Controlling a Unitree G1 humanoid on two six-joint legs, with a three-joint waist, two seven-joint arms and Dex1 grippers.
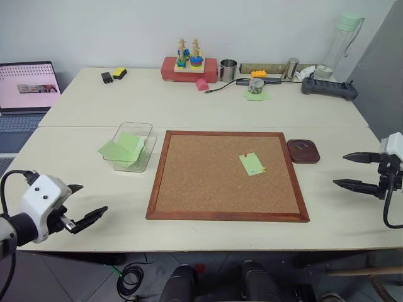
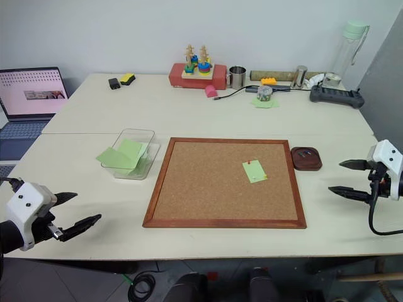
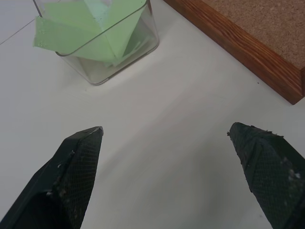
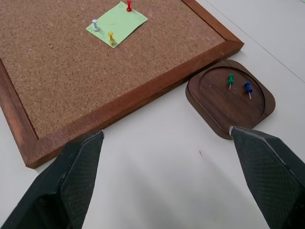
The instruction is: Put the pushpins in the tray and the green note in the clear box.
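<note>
The green note (image 4: 116,24) lies flat on the corkboard (image 1: 227,176), toward its right edge, pinned by the pushpins: a red one (image 4: 128,5), a yellow one (image 4: 111,37) and a white one (image 4: 96,25). Each pin is tiny, hard and likely slippery; pinch the head and pull straight out. The freed note will be limp and light, best lifted by an edge. The right wrist view alone reveals the white pin; two pins lie in the tray (image 4: 230,98), just off the board's right edge. The clear box (image 1: 133,146) sits off its left edge. Left gripper (image 1: 86,206) and right gripper (image 1: 354,170) hover with jaws wide apart, empty
</note>
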